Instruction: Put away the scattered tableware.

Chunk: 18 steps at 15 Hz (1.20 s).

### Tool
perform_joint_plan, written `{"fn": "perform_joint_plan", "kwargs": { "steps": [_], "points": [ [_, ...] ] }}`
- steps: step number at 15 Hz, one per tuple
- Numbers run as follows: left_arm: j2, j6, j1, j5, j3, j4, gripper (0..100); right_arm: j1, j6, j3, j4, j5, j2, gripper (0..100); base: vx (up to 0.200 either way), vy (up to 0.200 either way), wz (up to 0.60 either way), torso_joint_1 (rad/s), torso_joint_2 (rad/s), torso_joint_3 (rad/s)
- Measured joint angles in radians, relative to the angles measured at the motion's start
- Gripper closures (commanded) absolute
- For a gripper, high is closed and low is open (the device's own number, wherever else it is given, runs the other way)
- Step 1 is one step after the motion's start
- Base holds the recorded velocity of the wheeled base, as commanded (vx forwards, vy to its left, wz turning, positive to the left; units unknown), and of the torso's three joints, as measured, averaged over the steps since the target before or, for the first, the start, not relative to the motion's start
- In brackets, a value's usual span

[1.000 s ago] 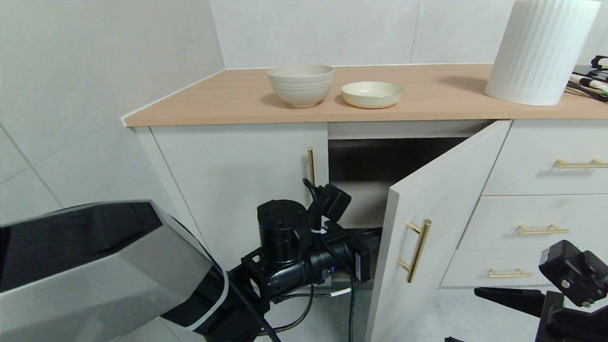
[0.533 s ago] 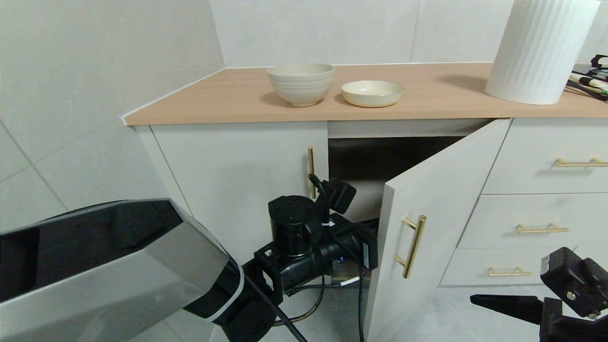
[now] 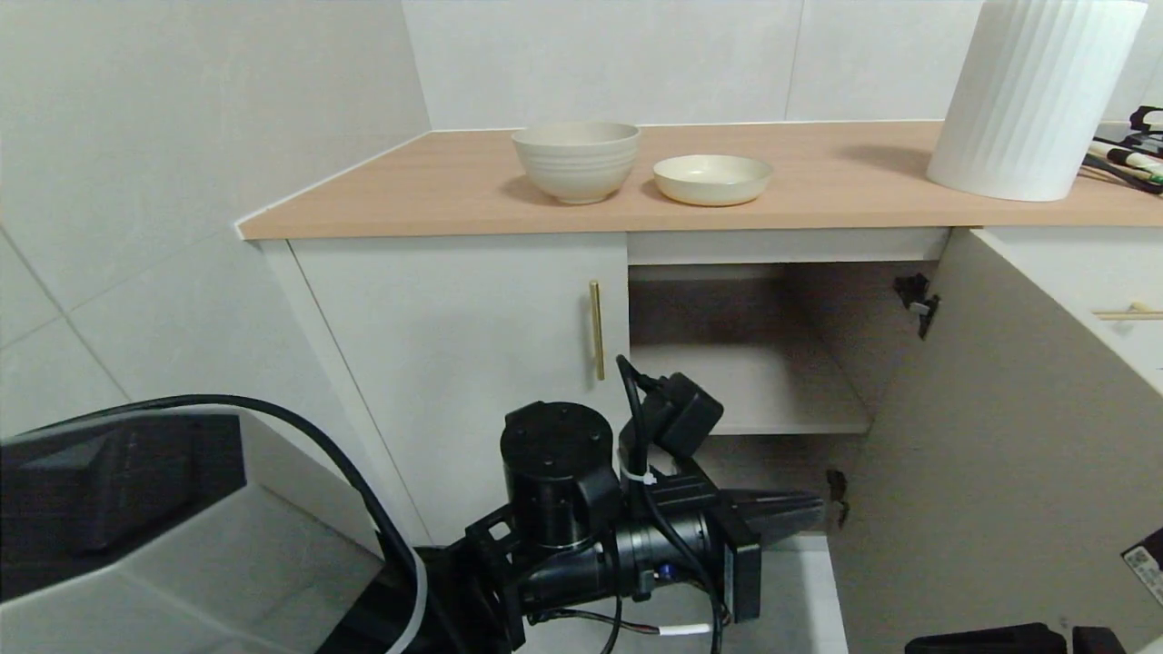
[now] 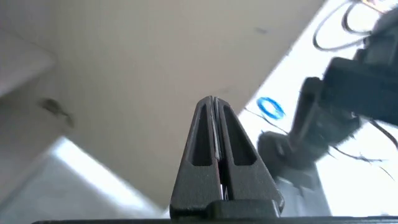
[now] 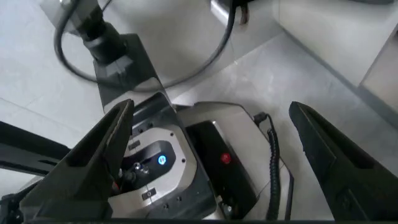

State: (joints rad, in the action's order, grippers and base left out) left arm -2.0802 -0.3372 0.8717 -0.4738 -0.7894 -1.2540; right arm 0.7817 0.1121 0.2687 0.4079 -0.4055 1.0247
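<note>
Wood-topped counter point(image 3: 818, 195) against pale tile: the head view gives you a ribbed bowl point(image 3: 576, 161) and a shallow dish point(image 3: 712, 178) side by side, not touching. Both are round and upright, mouths up, well above and beyond the left jaws. Those jaws sit low, level, aimed at the open cabinet door point(image 3: 954, 436). Your left wrist view shows them pressed together, empty. Your right wrist view shows the right jaws spread wide, empty.

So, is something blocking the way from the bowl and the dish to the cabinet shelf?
Nothing visible does. The cabinet door is swung wide, so the shelf is exposed below the bowl and dish. The left gripper sits lower, shut.
</note>
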Motion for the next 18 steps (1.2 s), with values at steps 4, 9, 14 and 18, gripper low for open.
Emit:
{"fn": "perform_joint_plan", "kwargs": {
  "steps": [4, 9, 14, 18],
  "points": [
    [0.029, 0.072, -0.075, 0.05, 0.031, 0.014, 100, -0.022, 0.002, 0.022, -0.001, 0.051, -0.001, 0, 0.0, 0.0, 0.0, 0.0, 0.0, 0.0],
    [0.22, 0.092, -0.156, 0.133, 0.067, 0.399, 100, -0.06, 0.07, 0.074, 0.007, 0.194, 0.058, 0, 0.0, 0.0, 0.0, 0.0, 0.0, 0.0],
    [0.54, 0.099, -0.303, 0.147, 0.123, 0.693, 100, -0.067, 0.09, 0.113, -0.001, 0.208, 0.095, 0, 0.0, 0.0, 0.0, 0.0, 0.0, 0.0],
    [0.793, 0.1, -0.407, 0.148, 0.174, 0.956, 0, -0.096, 0.089, 0.244, 0.0, 0.213, 0.172, 0, 0.0, 0.0, 0.0, 0.0, 0.0, 0.0]
  ]
}}
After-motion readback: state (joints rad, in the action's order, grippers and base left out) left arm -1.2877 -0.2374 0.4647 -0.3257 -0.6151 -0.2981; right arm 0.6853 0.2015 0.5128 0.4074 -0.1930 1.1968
